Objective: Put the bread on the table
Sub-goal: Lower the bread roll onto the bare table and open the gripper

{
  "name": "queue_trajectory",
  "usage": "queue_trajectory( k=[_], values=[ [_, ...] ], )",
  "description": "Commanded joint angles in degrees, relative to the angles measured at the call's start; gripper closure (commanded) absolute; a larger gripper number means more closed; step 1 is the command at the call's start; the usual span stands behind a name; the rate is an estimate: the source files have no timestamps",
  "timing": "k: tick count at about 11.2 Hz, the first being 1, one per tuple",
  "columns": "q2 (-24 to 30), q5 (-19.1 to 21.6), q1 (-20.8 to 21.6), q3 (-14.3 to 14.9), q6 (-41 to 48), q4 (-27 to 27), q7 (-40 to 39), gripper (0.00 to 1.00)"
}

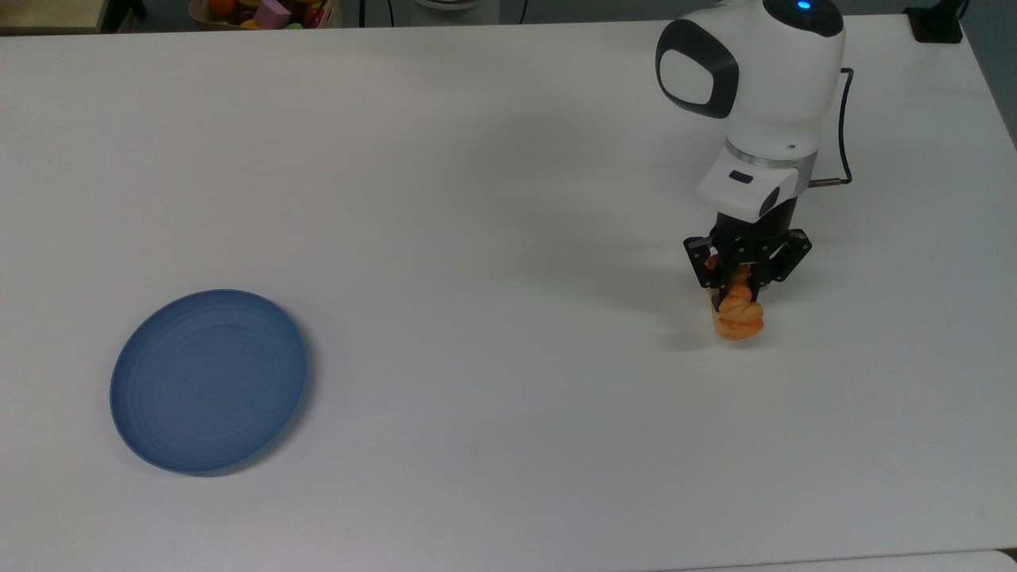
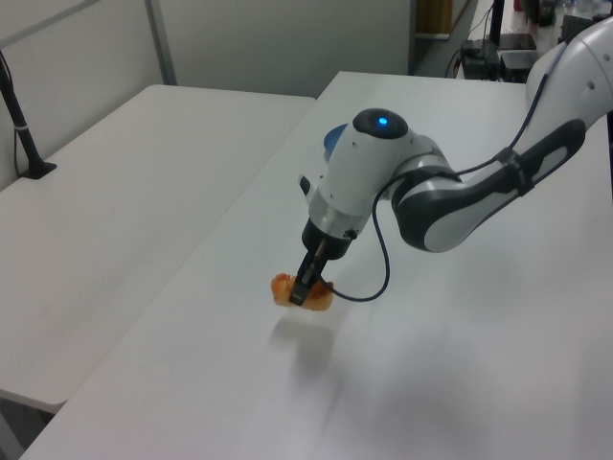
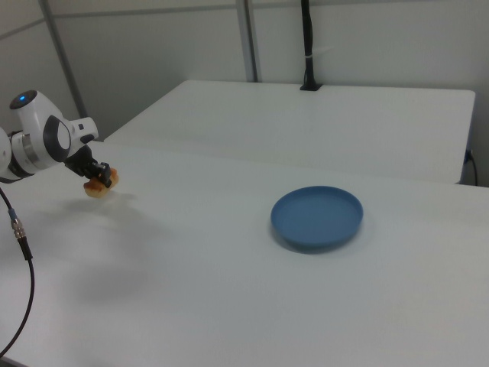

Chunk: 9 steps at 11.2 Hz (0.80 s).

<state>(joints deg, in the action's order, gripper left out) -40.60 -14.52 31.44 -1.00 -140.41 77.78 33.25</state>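
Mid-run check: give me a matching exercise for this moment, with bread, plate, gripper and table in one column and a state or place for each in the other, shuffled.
Things:
1. bread
2. plate
3. gripper
4. table

States:
A. white, bare over most of its surface
B. blue, nothing on it, at the top view's left
C. shut on the pastry
D. held, low over the table at the top view's right

Pairs: 1-D, 2-B, 3-C, 4-A

One bread (image 1: 740, 316) — one plate (image 1: 208, 380) — two tables (image 1: 445, 199).

Pale grey panelled walls (image 3: 367, 38), a second white bench (image 2: 124, 192) alongside, black pole (image 3: 307, 46) clamped at its edge, even soft light
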Motion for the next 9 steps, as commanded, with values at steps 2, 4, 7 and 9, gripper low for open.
queue_trajectory(
  k=[2, 4, 7, 9],
  values=[
    [-5.36, -4.63, 1.26, 0.2, -3.1, -5.08, 6.72, 0.62],
    [-7.12, -5.6, 1.61, 0.38, -4.6, -6.32, 7.79, 0.62],
    [-7.74, -5.78, 1.61, 0.56, -6.19, -6.5, 7.79, 0.6],
    [-7.66, -6.39, 1.17, 0.3, -6.19, -6.24, 7.7, 0.18]
  ],
)
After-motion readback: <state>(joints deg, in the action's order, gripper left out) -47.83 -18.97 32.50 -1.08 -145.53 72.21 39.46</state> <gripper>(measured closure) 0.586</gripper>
